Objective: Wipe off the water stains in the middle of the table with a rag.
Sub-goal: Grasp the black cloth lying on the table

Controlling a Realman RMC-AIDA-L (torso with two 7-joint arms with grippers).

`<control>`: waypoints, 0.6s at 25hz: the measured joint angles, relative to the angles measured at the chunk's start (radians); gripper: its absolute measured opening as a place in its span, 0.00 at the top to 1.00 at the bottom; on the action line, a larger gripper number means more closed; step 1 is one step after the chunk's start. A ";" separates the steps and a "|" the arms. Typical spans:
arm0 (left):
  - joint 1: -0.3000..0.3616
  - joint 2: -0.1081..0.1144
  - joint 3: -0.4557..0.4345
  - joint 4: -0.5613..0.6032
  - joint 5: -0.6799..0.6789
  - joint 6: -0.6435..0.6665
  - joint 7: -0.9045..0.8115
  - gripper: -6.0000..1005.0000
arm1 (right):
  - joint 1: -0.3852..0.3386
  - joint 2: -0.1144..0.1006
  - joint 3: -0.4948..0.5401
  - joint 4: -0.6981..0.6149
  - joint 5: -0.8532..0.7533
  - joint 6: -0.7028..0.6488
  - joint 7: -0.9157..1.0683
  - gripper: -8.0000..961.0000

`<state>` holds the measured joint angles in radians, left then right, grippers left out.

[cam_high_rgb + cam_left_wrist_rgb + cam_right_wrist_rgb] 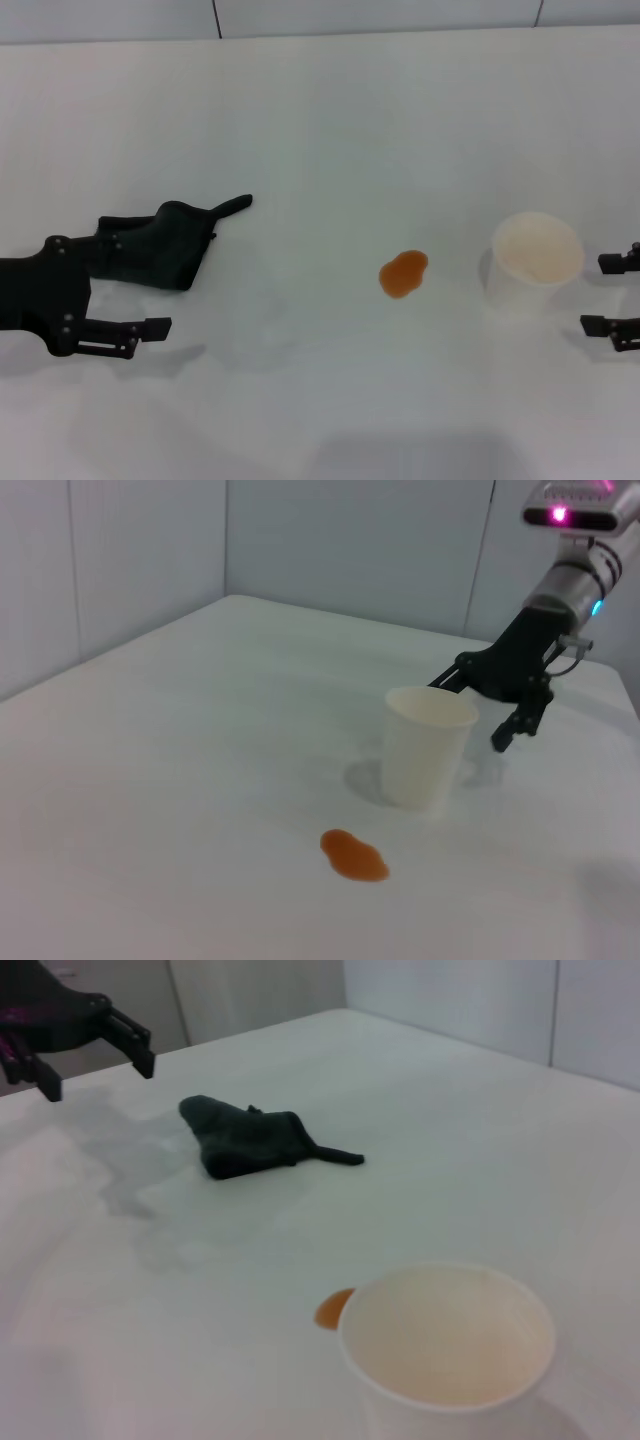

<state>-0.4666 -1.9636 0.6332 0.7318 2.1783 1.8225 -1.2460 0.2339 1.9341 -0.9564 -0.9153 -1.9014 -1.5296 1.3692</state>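
Across the head view the table [320,120] runs white and flat, cut off at every edge but the far one, where a wall begins.

At about nine o'clock from the table's middle lies the rag [160,245], a dark crumpled cloth. Its long axis runs roughly from eight o'clock to two o'clock, and its thin corner tab points toward two o'clock, toward the far right. Its near-left end is partly hidden behind the left gripper's upper finger [110,232], so how far the cloth reaches there cannot be made out; it may touch that finger or only lie behind it.

The left gripper [150,285] sits at the left edge with its fingers spread wide, pointing toward three o'clock. The rag lies along the far finger and mostly outside the gap, at roughly twelve o'clock from the near finger; nothing is pinched.

A white paper cup [537,262] stands upright at three o'clock from the centre, open mouth up.

The right gripper [613,295] is mostly cut off by the right edge in the head view, only two fingertips showing; the left wrist view shows its fingers apart just beside the cup, not touching it.

The water stains [403,273], one small orange-brown two-lobed blotch, lie between rag and cup, nearer the cup. Its long axis tilts from seven to one o'clock. In the right wrist view the cup hides most of it.
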 joint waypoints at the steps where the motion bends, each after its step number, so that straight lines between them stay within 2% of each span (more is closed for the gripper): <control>1: -0.001 0.001 0.000 0.001 0.000 0.000 -0.002 0.13 | 0.011 -0.001 0.022 -0.019 -0.028 -0.029 0.027 0.09; 6: 0.004 0.003 0.000 0.034 0.002 0.000 -0.025 0.13 | 0.076 -0.013 0.104 -0.104 -0.119 -0.142 0.127 0.09; 13: 0.005 0.003 0.005 0.070 0.009 0.000 -0.076 0.13 | 0.144 -0.020 0.106 -0.201 -0.165 -0.215 0.218 0.09; 15: 0.002 0.003 0.009 0.114 0.028 0.002 -0.115 0.13 | 0.162 -0.018 0.103 -0.216 -0.183 -0.228 0.234 0.09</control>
<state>-0.4642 -1.9604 0.6420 0.8457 2.2064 1.8242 -1.3612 0.3963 1.9164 -0.8532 -1.1312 -2.0841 -1.7578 1.6031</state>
